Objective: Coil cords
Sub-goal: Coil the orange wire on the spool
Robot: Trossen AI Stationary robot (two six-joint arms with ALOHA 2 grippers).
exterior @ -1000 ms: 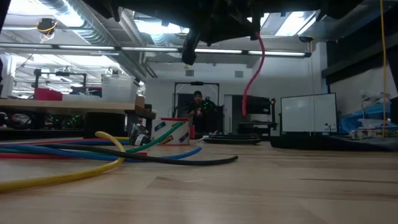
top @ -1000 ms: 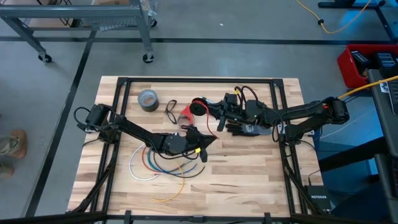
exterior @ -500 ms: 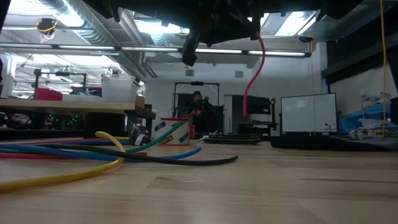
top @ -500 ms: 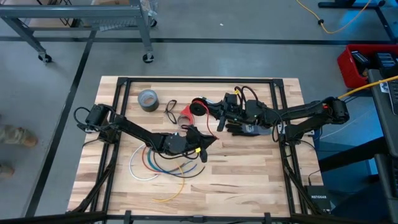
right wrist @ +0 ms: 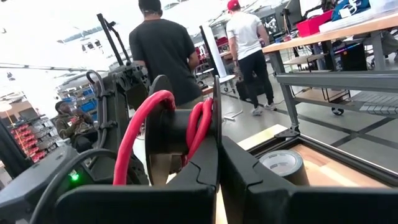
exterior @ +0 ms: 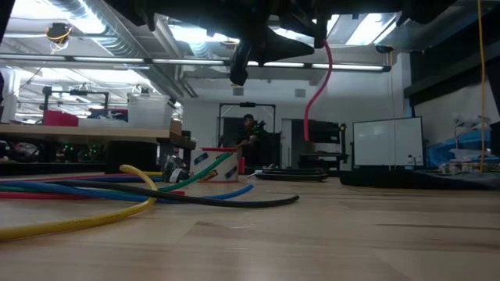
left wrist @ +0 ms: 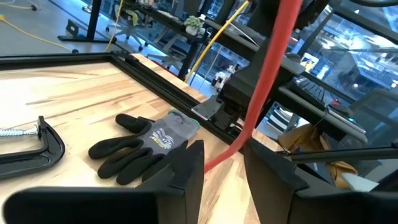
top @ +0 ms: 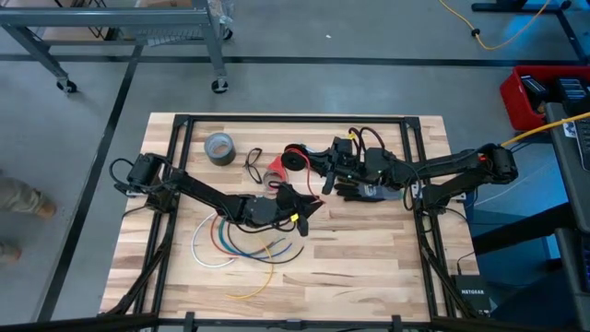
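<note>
The red wire [left wrist: 268,81] runs from a small black spool [top: 295,160] near the back middle of the table [top: 369,267]. The spool is up in the air, not on the wood. Some red wire is wound on the spool, and you can see loops of it in the right wrist view [right wrist: 199,127]. The rest of the wire hangs down and goes over to the left arm.

The right gripper [top: 318,166] holds the spool. Its two fingers are pressed tight on the flat black side of it.

The left gripper [top: 309,210] is near the middle of the table, up off the wood. Its two fingers are apart. The red wire goes through the gap between them, and the fingers do not squeeze it.

A grey and black glove [left wrist: 146,143] lies flat on the table just past the left gripper. A black metal clamp [left wrist: 34,146] lies near the glove.

A red cone-shaped piece [top: 274,176] sits on the table just beside the spool. A grey tape roll [top: 219,148] lies farther left, near the back edge. A bundle of white, red, blue, green and yellow wires [top: 241,247] is spread out on the wood by the left arm.

Beyond the table, two people [right wrist: 165,46] stand in the room with their backs turned.
</note>
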